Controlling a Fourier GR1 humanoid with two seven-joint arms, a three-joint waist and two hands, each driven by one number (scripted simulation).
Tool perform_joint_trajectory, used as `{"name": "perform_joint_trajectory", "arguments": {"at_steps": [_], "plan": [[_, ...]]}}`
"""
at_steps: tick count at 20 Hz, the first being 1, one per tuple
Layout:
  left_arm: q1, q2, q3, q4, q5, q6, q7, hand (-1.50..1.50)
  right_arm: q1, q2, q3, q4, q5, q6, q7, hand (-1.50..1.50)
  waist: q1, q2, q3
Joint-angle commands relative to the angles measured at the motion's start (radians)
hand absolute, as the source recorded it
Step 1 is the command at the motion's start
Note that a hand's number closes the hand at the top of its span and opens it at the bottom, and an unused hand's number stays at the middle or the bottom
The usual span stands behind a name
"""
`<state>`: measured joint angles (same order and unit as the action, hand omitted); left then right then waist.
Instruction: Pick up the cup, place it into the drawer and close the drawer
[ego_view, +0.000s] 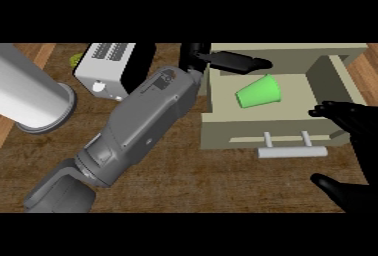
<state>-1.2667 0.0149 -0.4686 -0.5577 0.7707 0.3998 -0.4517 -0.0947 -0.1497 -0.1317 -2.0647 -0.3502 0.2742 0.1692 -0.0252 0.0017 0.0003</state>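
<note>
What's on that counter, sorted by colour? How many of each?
Green: 1, the cup lying on its side in the open drawer
Beige: 1, the drawer
White: 1, the toaster
Silver: 1, the big cylinder
Yellow: 1, the small item behind the toaster
Total: 5

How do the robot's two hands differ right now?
The left hand reaches far forward over the open drawer's back edge, above the green cup lying on its side inside; the right hand sits nearer, at the drawer's right wall. The left's thumb stretches sideways; the right's fingers spread, with the thumb low. Both are black, open and hold nothing.
</note>
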Motion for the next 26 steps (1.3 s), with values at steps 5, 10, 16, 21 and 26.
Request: {"name": "perform_joint_trajectory", "arguments": {"at_steps": [5, 10, 16, 21, 26], "plan": [[0.138, 0.118, 0.059, -0.209, 0.023, 0.016, 0.06, -1.5, 0.064, -0.098, 0.043, -0.098, 0.132, 0.085, 0.02, 1.5, 0.043, -0.013, -0.001], [0.346, 0.232, 0.08, -0.381, 0.032, -0.025, 0.057, -1.5, 0.048, -0.122, 0.074, -0.066, 0.207, 0.114, 0.014, 1.5, 0.053, -0.01, -0.001], [0.598, 0.363, 0.072, -0.675, 0.033, -0.008, 0.135, -1.5, 0.064, -0.119, 0.085, 0.016, 0.337, 0.103, -0.027, 1.5, 0.06, -0.009, 0.0], [0.722, 0.432, 0.125, -0.836, 0.041, -0.02, 0.185, -1.5, -0.025, -0.09, 0.167, 0.125, 0.507, 0.06, -0.06, 1.5, 0.049, -0.004, 0.0], [0.861, 0.469, 0.152, -0.856, 0.068, -0.123, 0.116, -1.5, 0.01, -0.23, 0.243, 0.121, 0.73, 0.114, -0.196, 1.5, 0.054, -0.003, -0.001]]}}
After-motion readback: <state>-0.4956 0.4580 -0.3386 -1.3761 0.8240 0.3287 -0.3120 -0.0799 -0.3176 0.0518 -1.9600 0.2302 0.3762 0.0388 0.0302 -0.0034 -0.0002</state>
